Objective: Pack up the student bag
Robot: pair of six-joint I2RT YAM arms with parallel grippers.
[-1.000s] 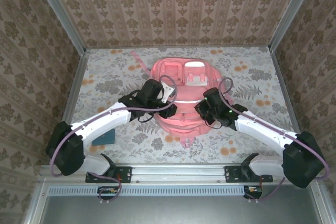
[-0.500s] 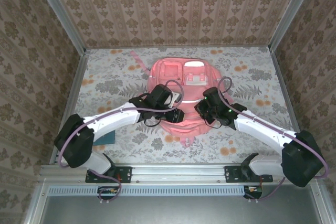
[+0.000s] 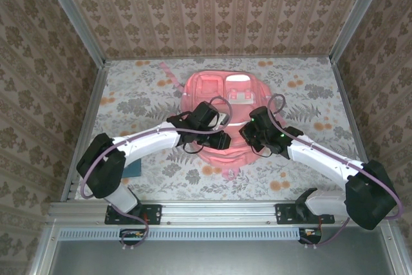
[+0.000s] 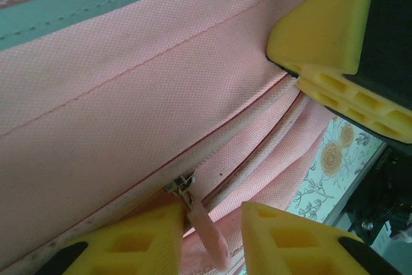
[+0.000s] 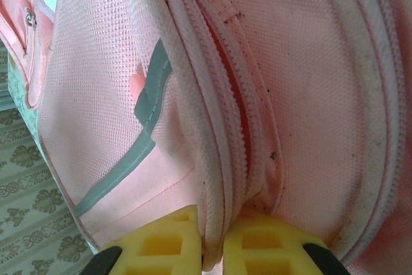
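Note:
The pink student bag [image 3: 212, 88] lies flat in the middle of the table. My left gripper [image 3: 221, 137] is over its near part. In the left wrist view it [image 4: 212, 239] stands open, and a pink zipper pull [image 4: 207, 227] hangs from a metal slider [image 4: 181, 185] between its yellow fingers, close to the left one. My right gripper [image 3: 255, 136] sits just to the right. In the right wrist view it [image 5: 219, 244] is shut, pinching the bag's zipper seam [image 5: 225, 159]. A pale reflective strip [image 5: 149, 98] crosses the fabric.
A dark blue flat object [image 3: 132, 169] lies by the left arm near the front edge. A pink strap [image 3: 168, 72] trails off the bag's far left. Patterned walls enclose the table on three sides. The right gripper's yellow finger [image 4: 328, 24] is close beside my left one.
The left arm has swung right and nearer, from the bag's left side to its near middle, close to the right gripper. The right arm has stayed in place.

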